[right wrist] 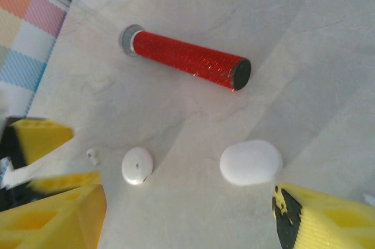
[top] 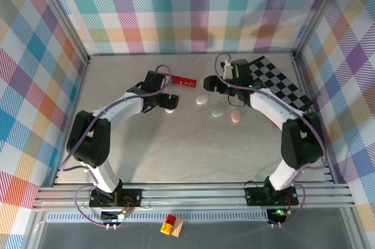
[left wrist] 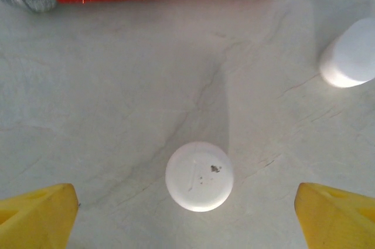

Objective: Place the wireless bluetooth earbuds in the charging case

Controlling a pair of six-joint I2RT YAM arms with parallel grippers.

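A tiny white earbud [right wrist: 92, 155] lies on the table just left of a small round white disc [right wrist: 137, 165]. My left gripper [left wrist: 187, 209] hangs open right over that disc [left wrist: 199, 176], which lies loose between the yellow fingers [left wrist: 38, 217]. From above, the left gripper [top: 167, 102] sits at the disc [top: 170, 109]. A white oval case [right wrist: 251, 162] rests shut in front of my right gripper [right wrist: 187, 217], which is open and holds nothing. The top view shows the right gripper [top: 210, 83] behind the white case [top: 201, 100], with a pale green case [top: 218, 111] and a pink case [top: 235, 115] beside it.
A red glitter cylinder [top: 183, 80] lies at the back between the two grippers. A black-and-white checkered mat [top: 280, 82] covers the back right corner. Plaid walls close in the table [top: 187, 155] on three sides.
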